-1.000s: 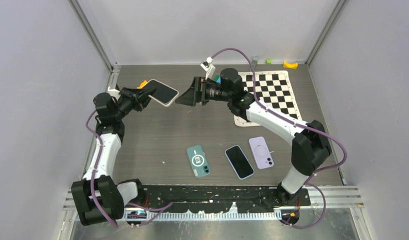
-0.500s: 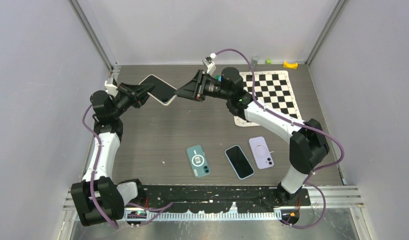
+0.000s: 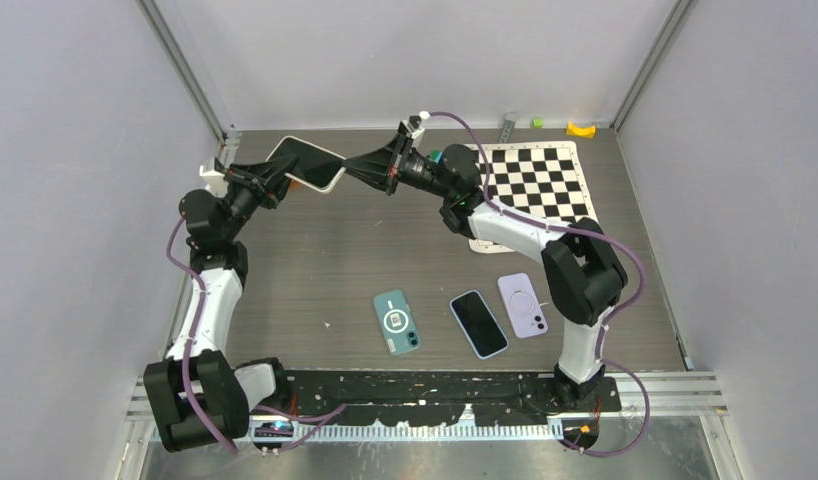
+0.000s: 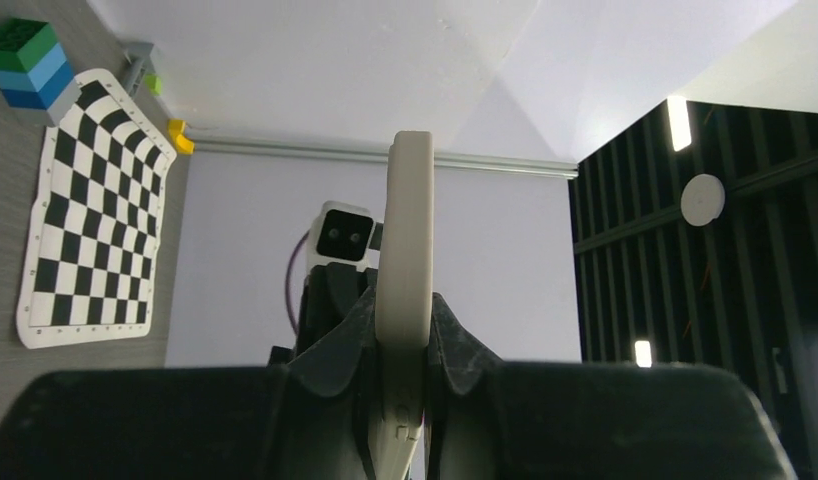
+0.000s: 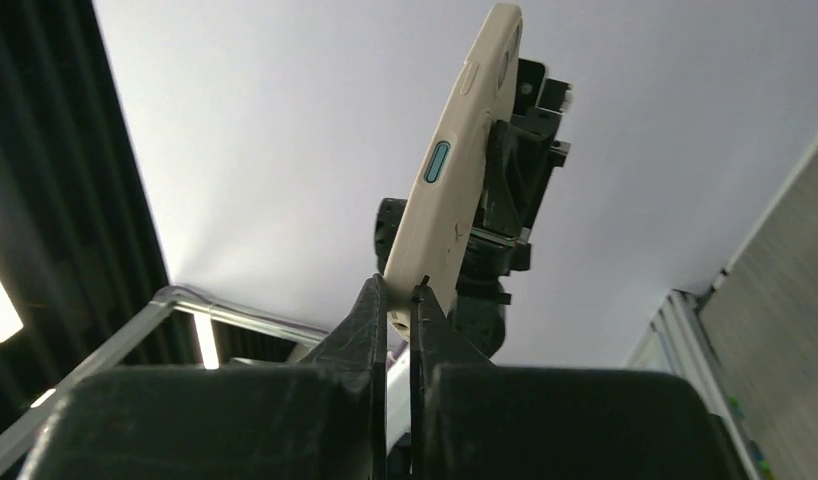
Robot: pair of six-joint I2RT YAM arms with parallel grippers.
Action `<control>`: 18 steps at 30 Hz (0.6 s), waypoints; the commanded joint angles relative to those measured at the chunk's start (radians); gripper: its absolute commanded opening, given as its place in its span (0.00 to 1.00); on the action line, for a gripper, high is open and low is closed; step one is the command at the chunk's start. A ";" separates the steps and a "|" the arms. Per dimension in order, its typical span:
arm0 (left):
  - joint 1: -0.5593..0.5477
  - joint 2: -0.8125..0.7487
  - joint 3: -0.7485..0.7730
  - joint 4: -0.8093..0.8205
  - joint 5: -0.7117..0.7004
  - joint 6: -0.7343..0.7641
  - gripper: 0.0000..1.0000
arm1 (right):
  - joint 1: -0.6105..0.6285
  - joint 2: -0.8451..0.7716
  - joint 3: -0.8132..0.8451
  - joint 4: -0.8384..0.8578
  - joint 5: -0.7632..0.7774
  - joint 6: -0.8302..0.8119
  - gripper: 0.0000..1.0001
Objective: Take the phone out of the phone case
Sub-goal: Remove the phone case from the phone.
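A phone with a dark screen [image 3: 307,160] sits in a cream phone case [image 3: 328,183] and is held in the air over the back left of the table. My left gripper [image 3: 272,176] is shut on its left end; in the left wrist view the case's edge [image 4: 409,230] stands upright between the left gripper's [image 4: 403,335] fingers. My right gripper [image 3: 351,166] is shut on the opposite end. In the right wrist view the cream case [image 5: 453,190] rises from the right gripper's [image 5: 398,300] pinched fingertips, its teal side button showing.
On the table near the front lie a teal phone [image 3: 396,321], a black-screened phone [image 3: 478,323] and a lilac phone [image 3: 522,304]. A checkerboard mat [image 3: 541,180] lies at the back right, with a yellow piece [image 3: 581,129] beyond it. A blue-green block [image 4: 27,62] stands by the mat.
My right gripper has moved left and shut on the phone's free end. The left gripper has carried the phone back and to the left, still shut on it.
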 commanded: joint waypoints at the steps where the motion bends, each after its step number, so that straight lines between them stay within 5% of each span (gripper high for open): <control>1: -0.013 -0.028 0.022 0.300 0.024 -0.207 0.00 | -0.002 0.089 -0.001 0.208 0.047 0.257 0.01; 8: -0.020 -0.032 0.019 0.376 -0.037 -0.283 0.00 | -0.001 0.187 0.010 0.348 0.118 0.492 0.01; 15: -0.035 -0.022 0.020 0.427 -0.080 -0.336 0.00 | 0.003 0.205 -0.001 0.323 0.131 0.534 0.01; 18: -0.039 -0.022 0.025 0.427 -0.086 -0.336 0.00 | 0.002 0.181 0.003 0.244 0.097 0.433 0.01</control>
